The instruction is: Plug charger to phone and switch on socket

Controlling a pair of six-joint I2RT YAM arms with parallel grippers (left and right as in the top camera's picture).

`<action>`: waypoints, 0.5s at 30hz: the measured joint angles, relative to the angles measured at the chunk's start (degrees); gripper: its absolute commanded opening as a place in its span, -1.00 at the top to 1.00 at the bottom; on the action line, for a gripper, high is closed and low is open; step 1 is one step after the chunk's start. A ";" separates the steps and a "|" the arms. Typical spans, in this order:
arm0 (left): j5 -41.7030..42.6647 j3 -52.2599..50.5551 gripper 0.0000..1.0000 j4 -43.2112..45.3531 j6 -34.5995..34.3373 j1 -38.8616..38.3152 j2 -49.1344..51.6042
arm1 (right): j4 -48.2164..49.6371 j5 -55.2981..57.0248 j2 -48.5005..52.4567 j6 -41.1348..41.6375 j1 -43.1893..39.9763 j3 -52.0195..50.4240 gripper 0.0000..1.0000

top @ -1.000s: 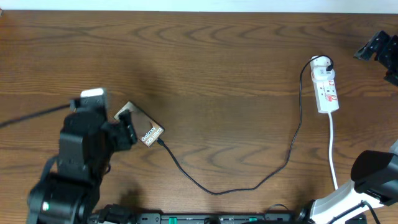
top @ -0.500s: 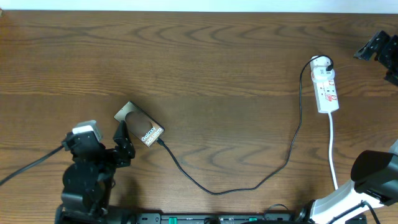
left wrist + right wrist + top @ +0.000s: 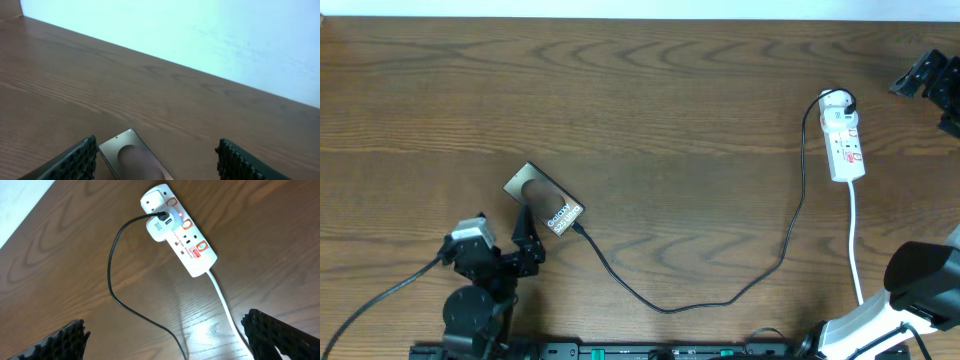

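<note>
While the left gripper (image 3: 156,152) hovers well above the brown wood-grain tabletop (image 3: 670,100), its jaws stand spread and grip nothing. The flat dark brown-black rectangular phone (image 3: 544,200) with white "Galaxy" lettering lies diagonally left of centre, just beyond that gripper; in the left wrist view its rounded corner shows between the two ribbed fingers (image 3: 75,160). Contact between finger and phone has not been made. The long thin black charger cable (image 3: 670,308) meets the phone's lower right end, loops along the near side and rises to the small white elongated power-strip socket (image 3: 843,140) with red switch marks, far right, where its black plug is seated. The right gripper (image 3: 167,335) hangs above the socket, jaws spread wide, empty.
</note>
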 measured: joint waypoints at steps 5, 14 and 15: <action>0.00 -1.36 -0.49 0.90 0.02 1.57 -1.18 | 0.02 0.00 0.00 0.00 0.00 0.00 -0.99; 0.00 -1.46 -0.49 2.80 -1.38 4.31 -1.22 | 0.02 0.00 0.00 0.00 0.00 0.00 -0.99; 0.00 -1.46 -0.49 2.78 -1.55 4.63 -1.22 | 0.02 0.00 0.00 0.00 0.00 0.00 -0.98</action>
